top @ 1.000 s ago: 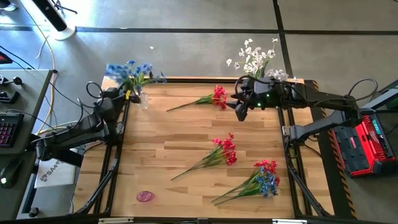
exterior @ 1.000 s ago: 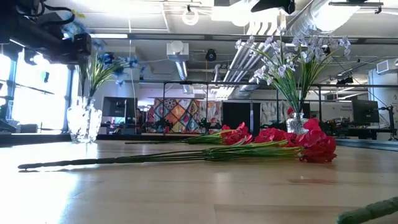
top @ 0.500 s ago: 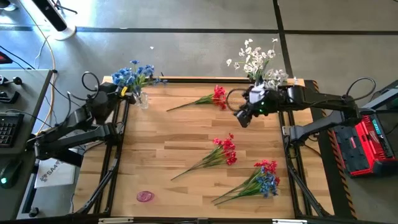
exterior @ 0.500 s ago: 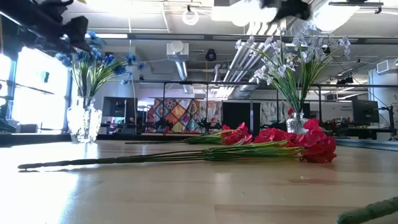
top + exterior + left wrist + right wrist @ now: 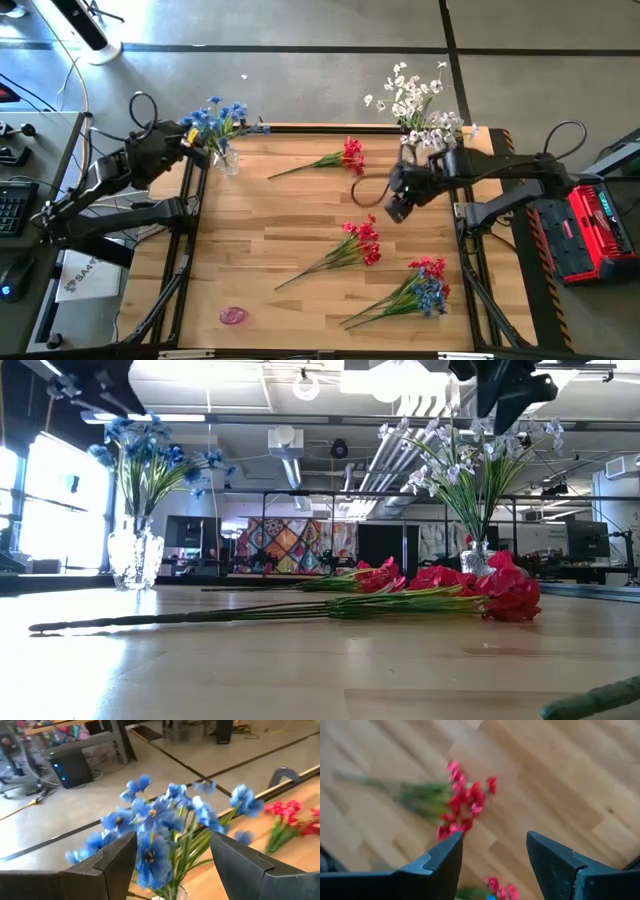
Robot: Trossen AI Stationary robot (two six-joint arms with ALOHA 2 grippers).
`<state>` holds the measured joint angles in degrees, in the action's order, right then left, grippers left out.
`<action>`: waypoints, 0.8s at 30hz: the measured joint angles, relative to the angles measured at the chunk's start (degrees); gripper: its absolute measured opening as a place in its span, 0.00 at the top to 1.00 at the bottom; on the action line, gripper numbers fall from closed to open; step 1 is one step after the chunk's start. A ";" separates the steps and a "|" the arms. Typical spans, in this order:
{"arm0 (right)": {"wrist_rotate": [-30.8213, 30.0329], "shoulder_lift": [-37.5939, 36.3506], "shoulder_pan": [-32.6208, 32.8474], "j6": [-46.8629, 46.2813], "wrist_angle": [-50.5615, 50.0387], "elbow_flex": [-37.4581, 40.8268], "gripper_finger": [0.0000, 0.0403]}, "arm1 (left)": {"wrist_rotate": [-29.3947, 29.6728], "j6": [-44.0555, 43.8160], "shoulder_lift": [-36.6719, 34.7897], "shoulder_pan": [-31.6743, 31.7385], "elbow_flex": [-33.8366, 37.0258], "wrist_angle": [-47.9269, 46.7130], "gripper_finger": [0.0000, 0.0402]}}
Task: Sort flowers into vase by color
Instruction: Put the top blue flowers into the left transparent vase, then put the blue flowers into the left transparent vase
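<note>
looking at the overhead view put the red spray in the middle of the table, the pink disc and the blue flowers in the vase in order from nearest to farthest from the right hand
1. Middle red spray, just nearer the front edge than the right hand.
2. Blue flowers, far-left corner vase.
3. Pink disc, near-left corner; close to 2.

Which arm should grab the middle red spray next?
Right. Its open end effector hangs beside the middle red spray, which shows in its wrist view. The left end effector is off at the blue flowers' vase, at the far-left corner.
</note>
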<state>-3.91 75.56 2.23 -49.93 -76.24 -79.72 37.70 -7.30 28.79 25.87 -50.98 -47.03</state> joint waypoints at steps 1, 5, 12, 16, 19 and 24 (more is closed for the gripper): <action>0.79 0.47 1.04 0.42 -0.05 0.00 0.48 | -0.53 0.13 0.84 0.00 -1.55 -0.38 0.40; 1.15 1.88 6.16 3.84 -0.10 0.00 0.48 | -3.54 1.53 3.75 -0.04 -7.31 -1.95 0.40; -1.34 3.85 18.77 10.42 0.34 0.00 0.48 | -12.12 6.38 9.66 -0.99 -15.29 -3.23 0.40; -4.63 4.30 25.49 10.08 0.47 0.00 0.48 | -13.53 9.03 13.64 -3.81 -18.09 -3.29 0.40; -6.03 4.32 29.33 6.69 0.74 0.00 0.50 | -13.25 10.28 16.72 -5.73 -20.61 -2.88 0.41; -8.32 4.60 34.93 0.80 1.08 0.00 0.55 | -13.57 12.70 22.25 -8.83 -26.67 -2.69 0.41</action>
<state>-12.23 80.16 37.16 -49.13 -75.15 -79.72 24.12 5.40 51.04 17.03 -77.65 -49.72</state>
